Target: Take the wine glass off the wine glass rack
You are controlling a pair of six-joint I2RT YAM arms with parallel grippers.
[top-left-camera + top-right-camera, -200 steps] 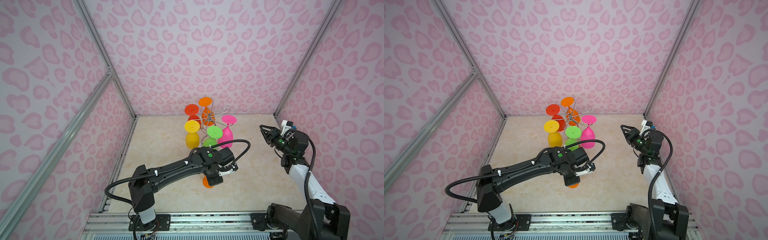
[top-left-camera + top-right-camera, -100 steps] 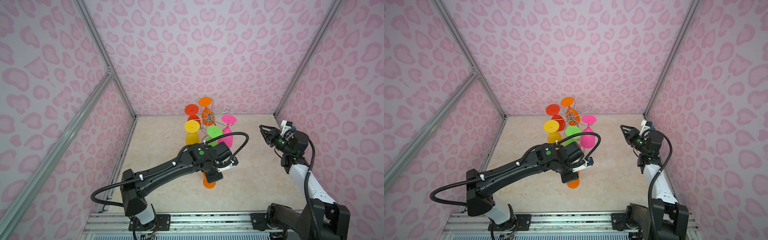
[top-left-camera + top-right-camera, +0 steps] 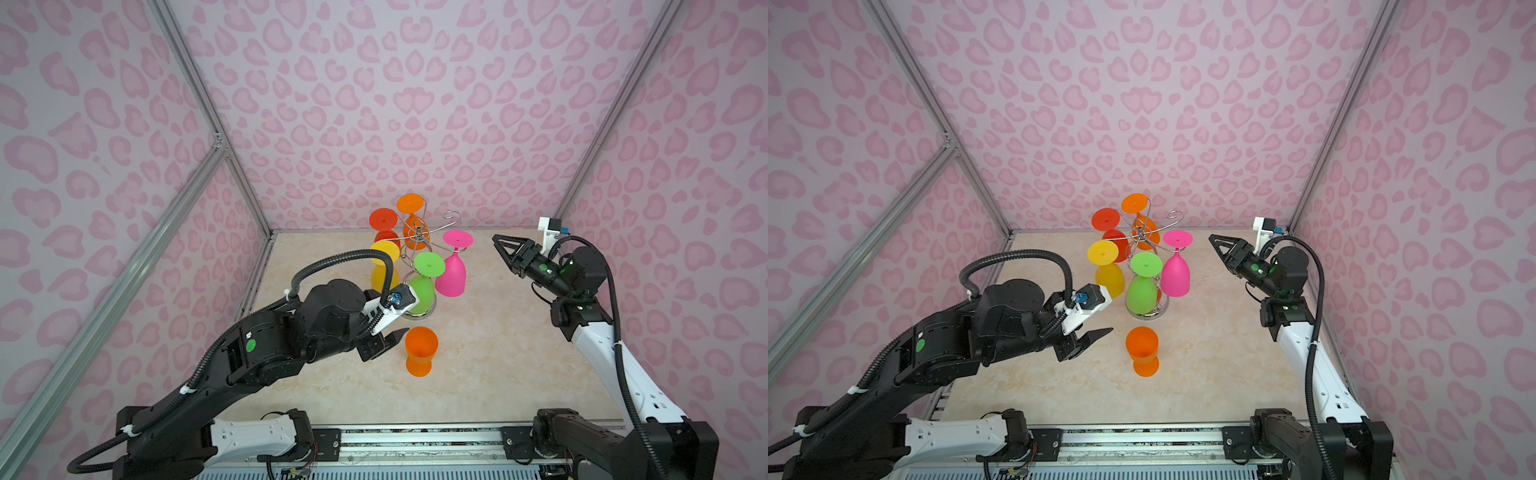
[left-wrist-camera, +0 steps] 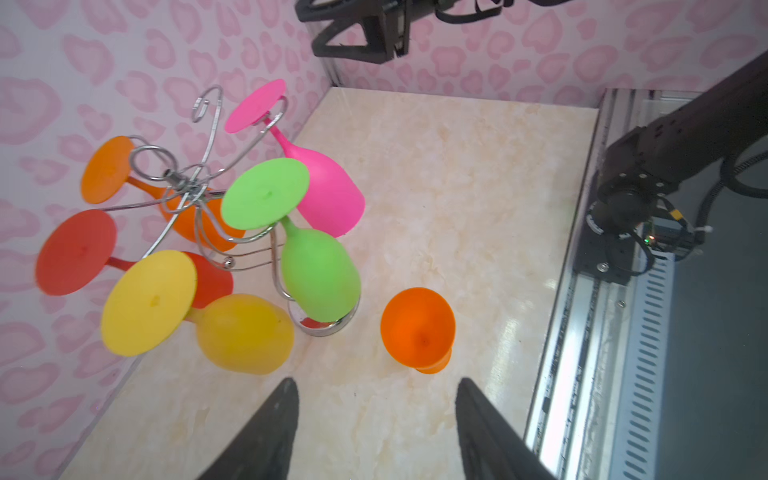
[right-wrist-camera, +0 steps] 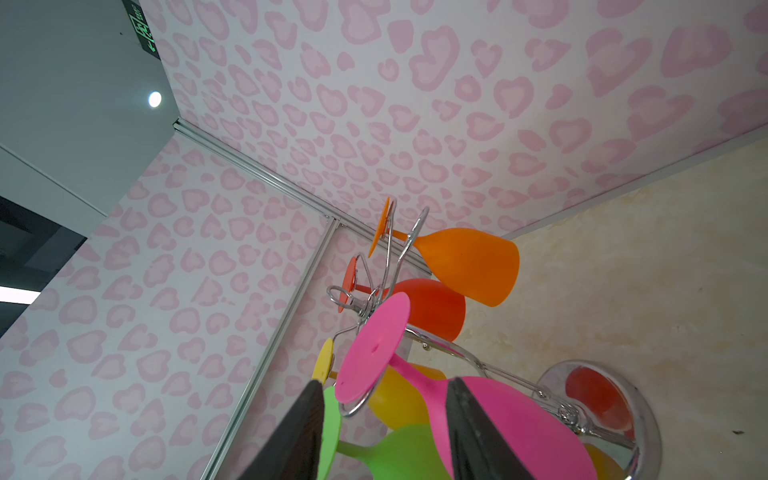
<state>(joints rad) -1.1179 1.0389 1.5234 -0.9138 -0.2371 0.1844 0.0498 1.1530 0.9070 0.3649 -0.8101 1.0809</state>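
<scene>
On the marbled tabletop point(image 3: 498, 353) an orange wine glass point(image 3: 420, 351) is seen standing upright just before the wine glass rack point(image 3: 419, 237), beside the left gripper point(image 4: 376, 382), whose jaws are spread and empty, while the right gripper point(image 5: 384, 382) is held aloft, likewise parted.

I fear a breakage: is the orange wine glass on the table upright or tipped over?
Upright. The orange wine glass stands on its foot on the table, open mouth up, clear of the left hand.
</scene>
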